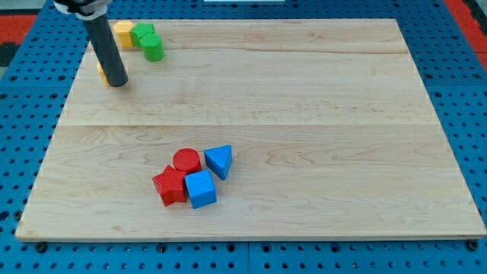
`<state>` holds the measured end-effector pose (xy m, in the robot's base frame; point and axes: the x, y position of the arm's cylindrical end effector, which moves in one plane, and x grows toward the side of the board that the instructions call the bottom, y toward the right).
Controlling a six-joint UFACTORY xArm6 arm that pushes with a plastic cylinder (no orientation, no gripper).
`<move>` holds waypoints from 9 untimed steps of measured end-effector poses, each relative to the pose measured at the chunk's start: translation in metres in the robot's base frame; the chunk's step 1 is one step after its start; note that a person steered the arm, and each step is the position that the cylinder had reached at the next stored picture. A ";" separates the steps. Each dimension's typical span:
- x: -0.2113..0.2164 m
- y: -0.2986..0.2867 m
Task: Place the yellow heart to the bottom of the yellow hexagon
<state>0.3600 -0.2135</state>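
Note:
A yellow hexagon point(122, 33) lies near the board's top left corner. Below it, a sliver of a second yellow block point(100, 74) shows at the left side of my rod; the rod hides most of it, so I cannot make out its shape. My tip point(116, 83) rests on the board against that block's right side, below and slightly left of the hexagon.
Two green blocks sit right of the hexagon, one point(141, 33) touching it and a green cylinder point(153, 49) just below. A cluster lies low, left of the centre: red cylinder point(186, 160), red star point(170, 186), blue cube point(201, 189), blue triangle point(219, 160). The wooden board point(304, 91) ends close to the yellow blocks' left.

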 end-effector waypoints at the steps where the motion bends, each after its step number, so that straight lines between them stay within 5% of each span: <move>1: -0.004 -0.020; 3: -0.050 -0.021; 6: -0.056 -0.085; 9: -0.076 -0.025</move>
<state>0.2842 -0.2388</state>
